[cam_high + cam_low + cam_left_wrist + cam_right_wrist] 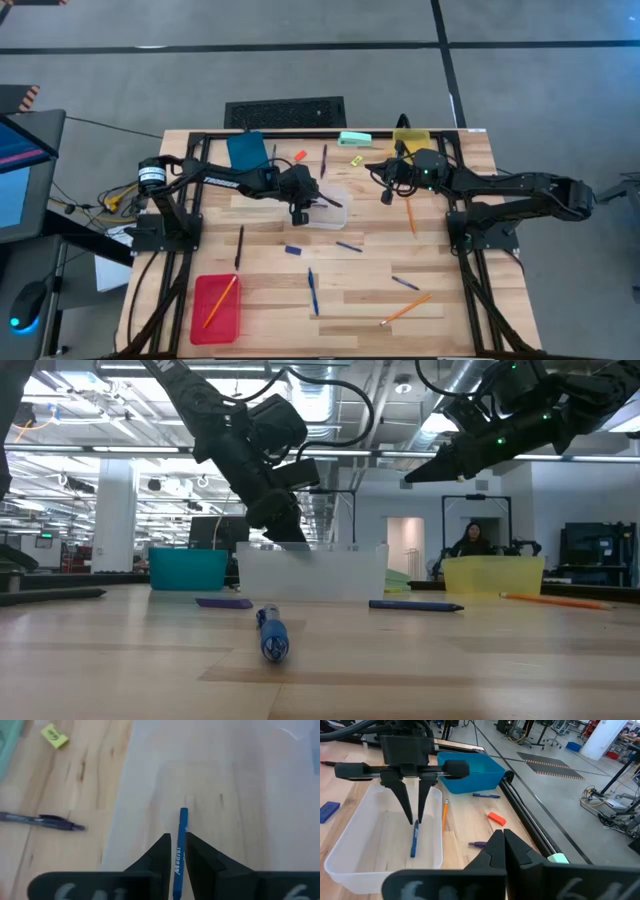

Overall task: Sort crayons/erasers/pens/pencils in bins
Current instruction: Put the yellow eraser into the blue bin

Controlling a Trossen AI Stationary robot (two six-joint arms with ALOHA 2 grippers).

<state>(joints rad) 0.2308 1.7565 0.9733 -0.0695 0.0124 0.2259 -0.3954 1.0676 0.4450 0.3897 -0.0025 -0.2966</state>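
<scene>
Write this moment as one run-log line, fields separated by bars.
left claw: over clear bin, blue pen beneath its fingers | right claw: shut, empty, near yellow bin
</scene>
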